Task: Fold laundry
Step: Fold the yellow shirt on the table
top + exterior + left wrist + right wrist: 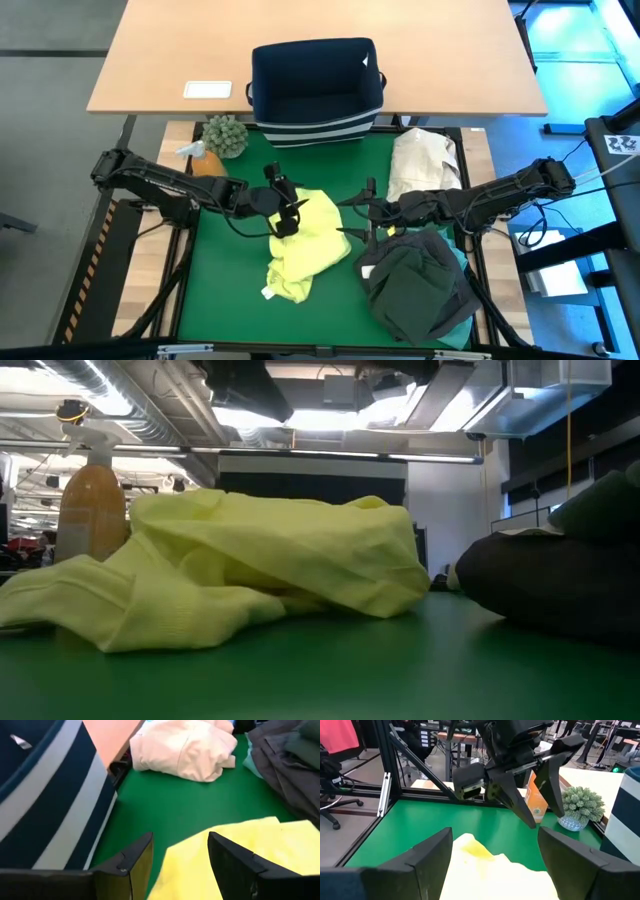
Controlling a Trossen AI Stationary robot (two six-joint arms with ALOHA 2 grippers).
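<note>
The yellow-green shirt lies crumpled in a heap on the green mat, seen close in the low view. My left gripper hangs open over the shirt's far left part, nothing between its fingers; the right wrist view shows it above the cloth. My right gripper stands open at the shirt's right edge, also holding nothing. A pile of charcoal and dark olive garments rests on a turquoise one at the near right.
The navy bin with a striped base stands at the mat's far edge. A cream cloth bundle lies at the far right. A small plant and an orange bottle sit at the far left corner. Bare mat shows near left.
</note>
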